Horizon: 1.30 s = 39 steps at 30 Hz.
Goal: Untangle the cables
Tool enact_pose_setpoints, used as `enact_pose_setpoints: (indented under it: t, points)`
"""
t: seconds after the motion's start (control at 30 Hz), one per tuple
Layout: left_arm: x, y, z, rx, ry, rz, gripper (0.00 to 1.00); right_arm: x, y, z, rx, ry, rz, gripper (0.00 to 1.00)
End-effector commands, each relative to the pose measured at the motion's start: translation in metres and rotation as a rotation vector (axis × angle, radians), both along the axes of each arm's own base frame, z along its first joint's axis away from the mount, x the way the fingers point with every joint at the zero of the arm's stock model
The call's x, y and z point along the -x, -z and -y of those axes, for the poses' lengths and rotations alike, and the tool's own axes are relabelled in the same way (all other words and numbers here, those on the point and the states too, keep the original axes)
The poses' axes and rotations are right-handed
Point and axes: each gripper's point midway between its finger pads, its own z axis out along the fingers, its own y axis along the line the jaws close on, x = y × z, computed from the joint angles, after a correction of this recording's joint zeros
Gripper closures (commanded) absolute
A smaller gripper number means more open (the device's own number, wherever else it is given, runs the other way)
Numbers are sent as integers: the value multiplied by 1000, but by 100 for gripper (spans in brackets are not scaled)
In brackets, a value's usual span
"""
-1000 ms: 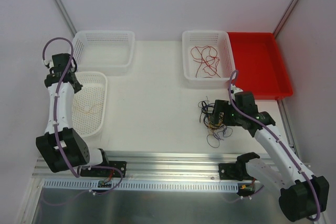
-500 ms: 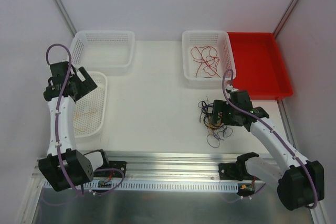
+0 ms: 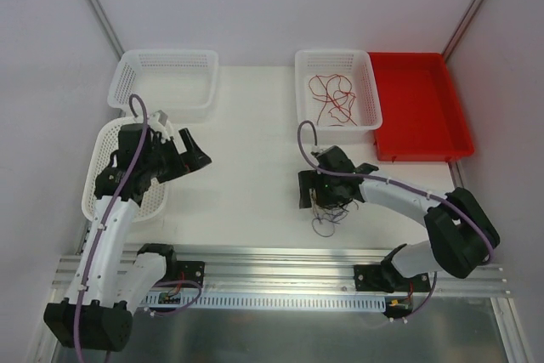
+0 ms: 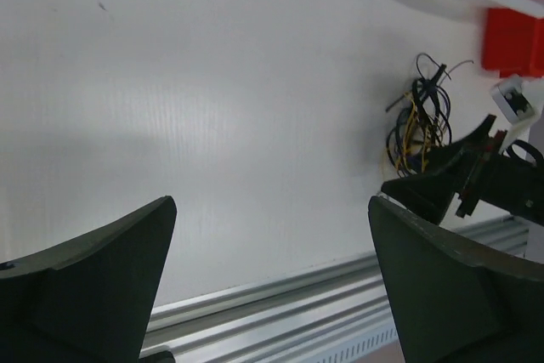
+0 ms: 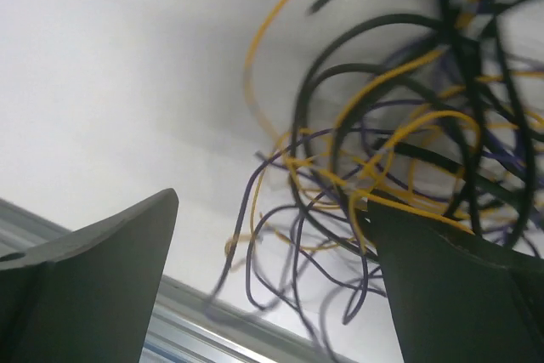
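Right wrist view: right gripper [image 5: 270,201], jaws apart, at the cables [image 5: 399,125] (mid-right of frame); best to nip one yellow strand [image 5: 255,40] alone, not the bunch.

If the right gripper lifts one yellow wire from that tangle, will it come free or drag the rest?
Likely drags them: the yellow wire threads through black loops and purple loops. Thin and curly, so probably floppy and light.

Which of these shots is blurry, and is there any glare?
Right wrist view: the cables, seen close up, look soft, worst at upper right. Left wrist view: a pale sheen on the table. Top view: sharp, evenly lit.
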Motion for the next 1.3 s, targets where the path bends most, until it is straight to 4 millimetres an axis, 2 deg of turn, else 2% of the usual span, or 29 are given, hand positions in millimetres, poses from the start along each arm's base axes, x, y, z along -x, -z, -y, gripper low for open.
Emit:
enact_pose_setpoints:
  t: [0.0,0.1,0.13,0.17,0.27,0.3,0.37,0.43,0.53,0.57,0.6,0.67,0.7,0.8,0.9,1.0,1.07,1.13,1.17,1.2,1.27]
  points:
    - [11,6,38,108,67,-28,3,-12,-32,-59,-154,-37,69,1]
    - [12,14,55,126,92,-36,4,-10,-49,-73,-177,-74,107,1]
    - [19,21,68,135,122,-60,4,-13,-56,-72,-167,-70,123,1]
    - [18,24,71,128,121,-63,5,-14,-64,-69,-166,-62,146,1]
    - [17,29,95,116,168,-67,5,-22,-73,-44,-83,6,218,1]
    - [14,32,103,106,178,-82,5,-20,-83,-35,-71,26,247,1]
    - [13,30,120,90,223,-69,6,-27,-86,-11,-7,108,297,1]
    - [2,30,133,64,238,-64,6,-29,-95,7,7,164,335,1]
    - [-8,28,158,41,282,-66,7,-32,-97,34,23,265,356,3]
    - [-12,27,165,36,292,-61,7,-34,-90,47,42,312,343,4]
    - [-15,29,179,23,322,-68,7,-34,-87,52,33,337,328,4]
    - [-21,30,192,5,339,-67,7,-40,-80,62,12,384,300,8]
    - [-24,34,205,-6,361,-79,8,-43,-74,61,-14,391,294,9]
    - [-29,46,223,-32,385,-105,8,-47,-61,52,-102,387,240,13]
    - [-33,61,234,-51,393,-141,9,-54,-46,42,-156,382,208,15]
    - [-38,72,245,-66,401,-165,10,-58,-26,41,-154,415,173,17]
    - [-41,84,253,-83,413,-189,13,-52,-15,39,-170,422,134,19]
    - [-47,84,263,-85,430,-182,15,-50,-6,41,-174,439,126,21]
    - [-48,95,267,-97,433,-202,16,-52,-5,42,-188,453,134,22]
    - [-52,93,273,-93,441,-195,19,-51,-4,42,-194,457,130,23]
    - [-55,102,283,-104,454,-204,22,-47,2,43,-202,465,118,27]
